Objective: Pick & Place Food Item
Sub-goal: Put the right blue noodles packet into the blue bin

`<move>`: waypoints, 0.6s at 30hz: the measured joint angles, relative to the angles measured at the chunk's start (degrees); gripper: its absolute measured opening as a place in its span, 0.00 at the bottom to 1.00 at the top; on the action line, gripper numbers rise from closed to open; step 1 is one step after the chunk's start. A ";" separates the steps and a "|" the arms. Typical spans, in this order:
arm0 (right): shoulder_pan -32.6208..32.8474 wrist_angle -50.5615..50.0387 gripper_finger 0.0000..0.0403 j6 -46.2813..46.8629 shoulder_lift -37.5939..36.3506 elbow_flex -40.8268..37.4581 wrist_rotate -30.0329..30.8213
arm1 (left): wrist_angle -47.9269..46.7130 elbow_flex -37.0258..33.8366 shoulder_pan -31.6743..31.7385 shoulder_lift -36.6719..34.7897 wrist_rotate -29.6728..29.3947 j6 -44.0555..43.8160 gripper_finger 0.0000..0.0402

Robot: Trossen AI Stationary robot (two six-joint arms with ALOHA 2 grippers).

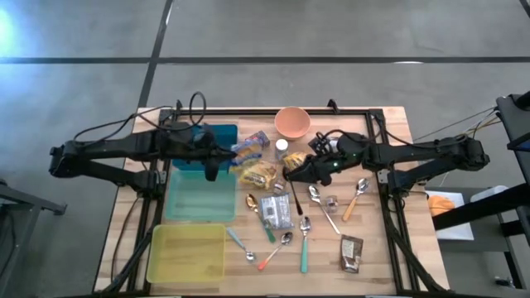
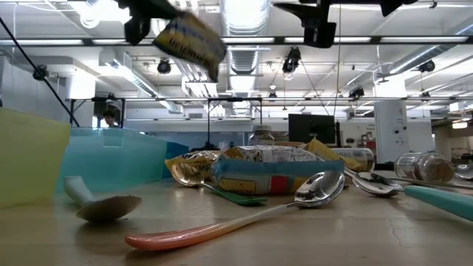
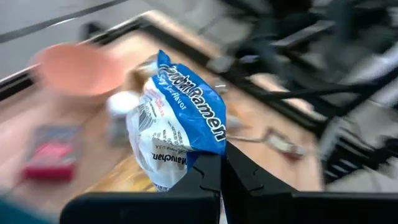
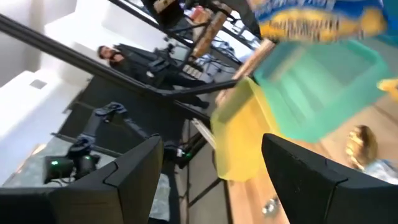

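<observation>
A blue and white ramen packet (image 3: 177, 118) hangs in the air over the table's middle, near the blue bin (image 1: 199, 142); my left gripper (image 3: 222, 158) is shut on it. In the low view the packet (image 2: 188, 41) floats high above the table. My right gripper (image 1: 291, 170) hovers open on the table's right half, facing left, with nothing between its fingers (image 4: 134, 168). A yellow snack bag (image 1: 258, 172) and a silver packet (image 1: 273, 209) lie flat on the wood. My left gripper pinches the ramen packet's near end (image 3: 186, 171) between its two shut fingers. The fingers come at it slanting a little downward from the table's left. The packet sticks out beyond the fingertips, tilted and lifted clear of the table.
A teal bin (image 1: 199, 199) and a yellow bin (image 1: 186, 252) stand at the left, in front of the blue one. A pink bowl (image 1: 291, 122) sits at the far edge. Several spoons (image 1: 305, 240) and a brown packet (image 1: 351, 252) lie at the front right.
</observation>
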 joint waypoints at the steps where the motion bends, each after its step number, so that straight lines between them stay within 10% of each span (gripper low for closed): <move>1: 0.00 -0.88 0.67 -0.12 0.00 0.00 0.38 | -1.52 0.00 0.67 -0.11 -1.44 -1.18 0.00; 18: 0.00 -3.75 0.67 -3.38 -0.02 0.00 0.64 | -26.76 0.00 23.08 -0.17 -3.72 -7.78 0.00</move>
